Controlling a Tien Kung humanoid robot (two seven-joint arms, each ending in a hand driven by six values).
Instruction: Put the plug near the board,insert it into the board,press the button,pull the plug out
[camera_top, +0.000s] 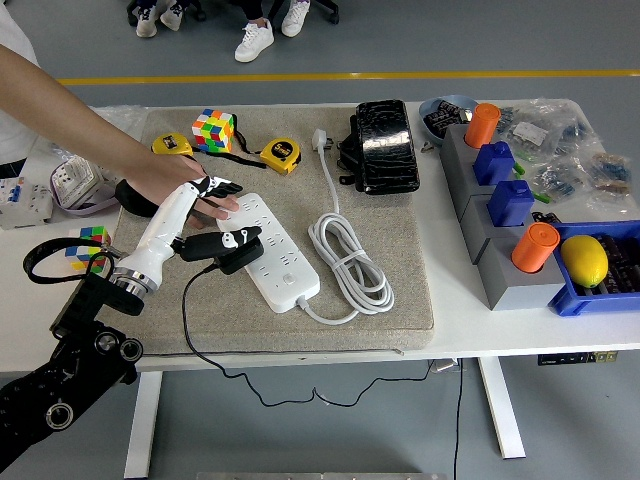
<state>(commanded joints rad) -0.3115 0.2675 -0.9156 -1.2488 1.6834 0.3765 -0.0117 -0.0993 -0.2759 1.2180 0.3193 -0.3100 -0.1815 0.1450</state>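
The white power board (285, 262) lies slantwise on the grey mat (400, 290). A person's hand (160, 175) reaches in from the upper left, fingertips pressing on the board's far end. My left hand (208, 195) is just left of the board, overlapping the person's hand. It is open at the black plug (222, 250), which is still in the board's sockets. Some of my fingers (222, 186) stretch out over the person's fingers. The plug's black cable (184, 305) drops over the table's front edge.
The board's white cord (345, 255) is coiled to its right. Behind are a colour cube (214, 128), two yellow tape measures (280, 155) and a black pouch (385, 145). Another cube (85, 243) is at left. Grey and blue bins (500, 225) and a lemon (585, 260) are at right.
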